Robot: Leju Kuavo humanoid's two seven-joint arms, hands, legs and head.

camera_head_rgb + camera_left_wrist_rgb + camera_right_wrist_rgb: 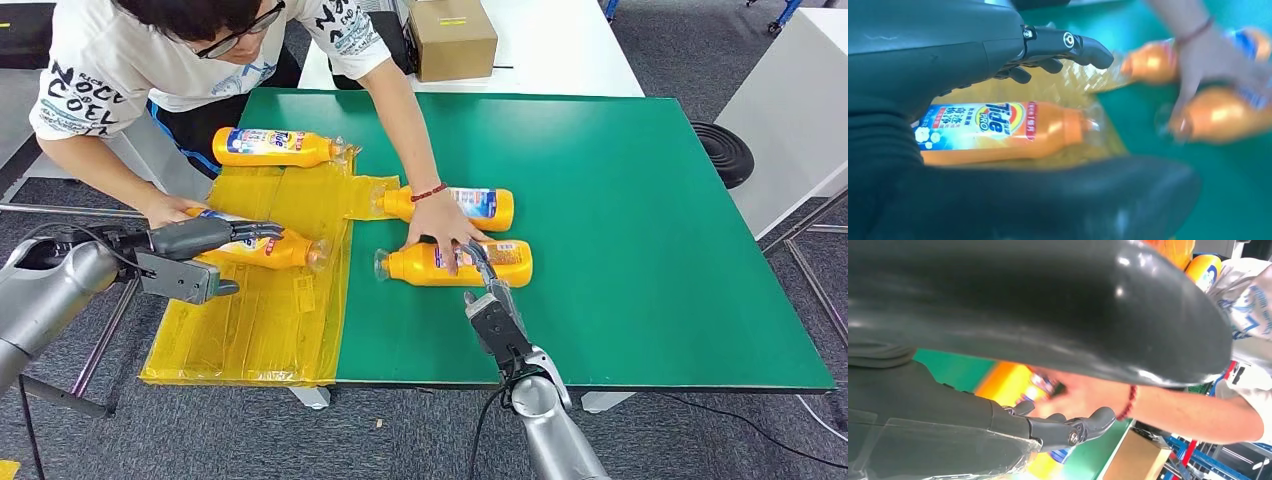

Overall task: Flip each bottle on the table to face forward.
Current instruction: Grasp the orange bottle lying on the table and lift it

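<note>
Four bottles lying on their sides on the surface [640, 220]. Farthest bottle [275, 147] at the back left, at the edge of the taped sheet [270, 320]. Left bottle [262, 250] on that sheet, under the left hand [200, 250], with a person's hand [165, 208] touching its far end. Middle bottle [455, 205] right of the sheet, behind the near bottle [455, 264]. Another hand of the person [445, 228] resting on the near bottle. Right hand [492, 300] just before the near bottle. Cardboard box [452, 37] beyond, on a second table [560, 50].
</note>
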